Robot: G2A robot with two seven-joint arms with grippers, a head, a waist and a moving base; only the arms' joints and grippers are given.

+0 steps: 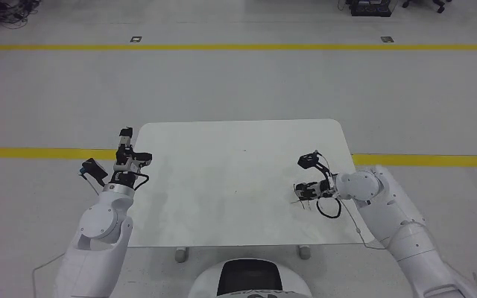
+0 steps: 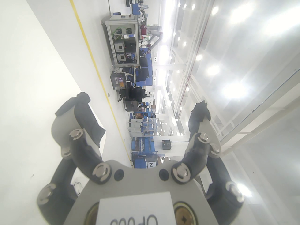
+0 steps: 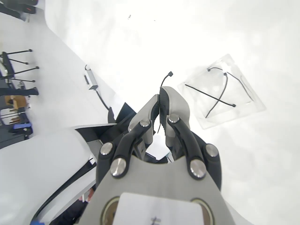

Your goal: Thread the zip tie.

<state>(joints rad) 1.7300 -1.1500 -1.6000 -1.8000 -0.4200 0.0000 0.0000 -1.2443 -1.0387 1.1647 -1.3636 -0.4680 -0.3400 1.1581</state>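
1. Pickup looks done. The right gripper [image 3: 160,94] is clamped shut on one black zip tie [image 3: 165,79], pinching it partway along the strap. The head end pokes out past the fingertips and the tail hangs back between the fingers, all held up off the desk [image 3: 187,24].
2. No threading yet, as far as I can tell. The tie's head is out in the open with nothing through it, and there's no loop.
3. The left gripper [image 2: 141,101] is wide open and holding nothing. It sits over the left edge of the desk, well apart from the right one, and faces out toward the room, not the tie.
4. A few spare ties [image 3: 220,99] lie crossed in a clear tray [image 3: 255,107] on the desk, just beyond the right gripper.
5. What's left, I reckon, is basically the whole fiddly part. The left gripper has to come across and take one end. Then the tail gets bent round, fed into the head and pulled through. So it's early days, maybe a third done at best.
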